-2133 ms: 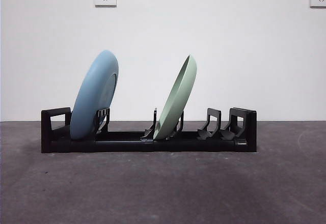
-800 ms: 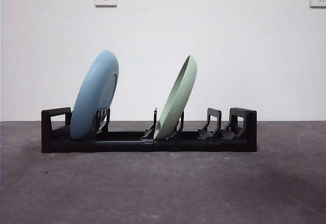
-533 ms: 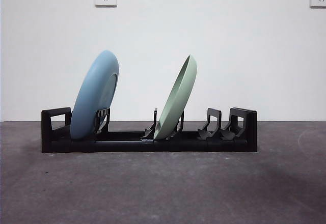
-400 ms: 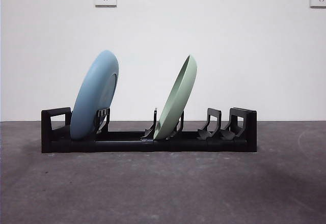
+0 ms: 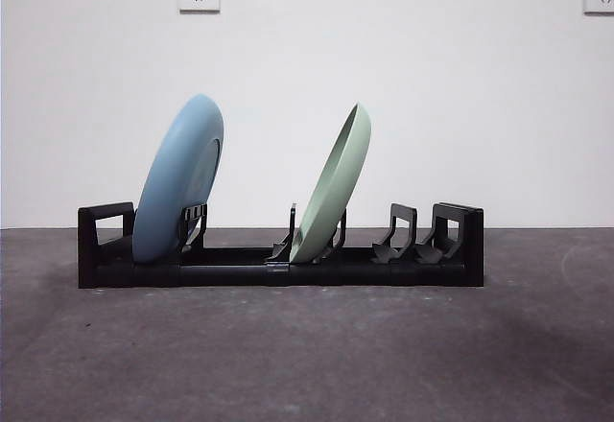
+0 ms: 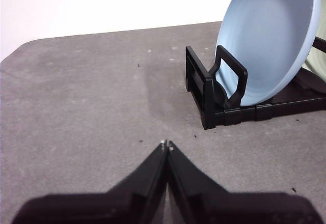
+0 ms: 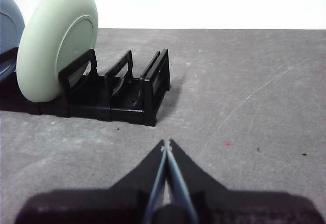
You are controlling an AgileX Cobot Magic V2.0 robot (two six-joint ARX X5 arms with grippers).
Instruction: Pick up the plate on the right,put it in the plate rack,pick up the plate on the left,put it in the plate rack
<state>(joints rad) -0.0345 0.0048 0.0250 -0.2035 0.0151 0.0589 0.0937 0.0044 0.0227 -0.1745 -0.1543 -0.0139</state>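
From my left wrist, the blue plate [image 6: 270,40] hides most of the green plate [image 6: 318,56] behind it, and the rack [image 6: 214,94] runs off the edge. From my right wrist, the blue plate [image 7: 7,35] is mostly cut off beyond the rack.

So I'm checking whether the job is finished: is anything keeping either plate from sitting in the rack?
Nothing visible does. The blue plate and the green plate both stand tilted in the rack, with each pincer, left and right, shut and apart from it.
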